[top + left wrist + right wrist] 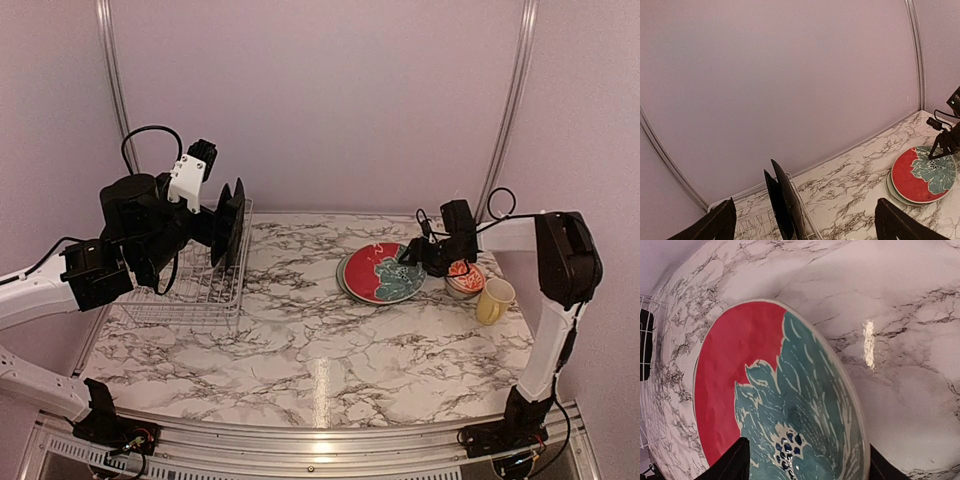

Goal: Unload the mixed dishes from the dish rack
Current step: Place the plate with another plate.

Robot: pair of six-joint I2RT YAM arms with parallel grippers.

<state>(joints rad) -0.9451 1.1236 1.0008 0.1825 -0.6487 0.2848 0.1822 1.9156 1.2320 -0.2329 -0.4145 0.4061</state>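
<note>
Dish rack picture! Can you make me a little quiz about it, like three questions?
1. True or false: the red plate is standing up in the rack.
2. How many black plates stand in the rack?
3. What sits right next to the yellow mug? A: a small bowl. B: a spoon. C: a frying pan.

Key: 1 false, it lies flat on the table. 2 two. 3 A.
</note>
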